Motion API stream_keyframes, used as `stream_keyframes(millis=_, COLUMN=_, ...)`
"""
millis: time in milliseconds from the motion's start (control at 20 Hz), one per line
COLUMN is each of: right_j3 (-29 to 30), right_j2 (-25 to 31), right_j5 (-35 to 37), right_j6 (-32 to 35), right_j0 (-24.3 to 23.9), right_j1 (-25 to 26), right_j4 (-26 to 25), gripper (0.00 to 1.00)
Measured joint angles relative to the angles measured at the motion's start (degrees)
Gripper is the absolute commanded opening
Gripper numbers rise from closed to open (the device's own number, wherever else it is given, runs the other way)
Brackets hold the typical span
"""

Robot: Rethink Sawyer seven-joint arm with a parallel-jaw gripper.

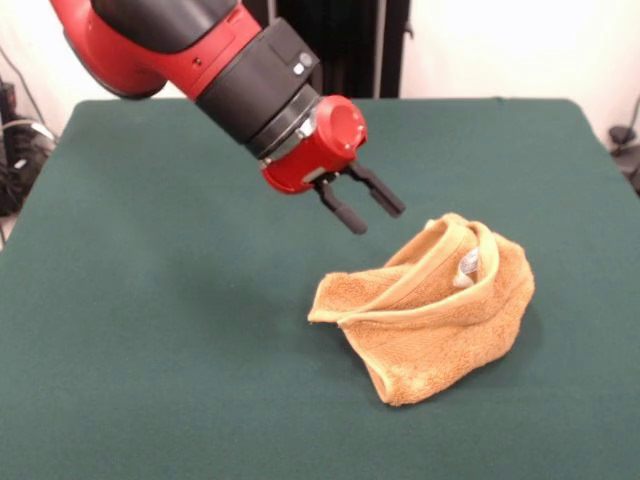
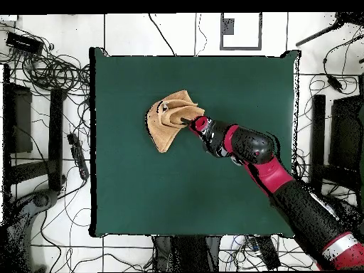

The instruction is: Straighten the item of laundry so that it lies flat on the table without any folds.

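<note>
One towel point(image 1: 425, 320) lies on the green bench point(image 1: 150, 300), right of centre in the front view, bunched into a folded heap with a woven band curling across its top and a small white tag point(image 1: 466, 268) showing. Above its edge hangs one claw point(image 1: 364, 205), fingers spread apart, gripping nothing, clear of the cloth.

The front camera sits low and close across the bench point(image 1: 150, 330), facing the arm whose tool point(image 1: 365, 205) enters from upper left, while the overhead camera looks straight down from high up on the whole bench point(image 2: 142, 192) and surrounding floor.
</note>
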Motion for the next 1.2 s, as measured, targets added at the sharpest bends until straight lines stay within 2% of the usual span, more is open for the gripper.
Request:
stream_keyframes(millis=500, right_j3=2.06, right_j2=3.45, right_j5=-2.84, right_j6=0.0, right_j0=-0.29, right_j1=1.67, right_j4=0.33, gripper=1.0)
stream_keyframes(millis=1200, right_j3=2.82, right_j2=7.03, right_j5=-12.18, right_j6=0.0, right_j0=0.05, right_j1=4.77, right_j4=0.37, gripper=1.0)
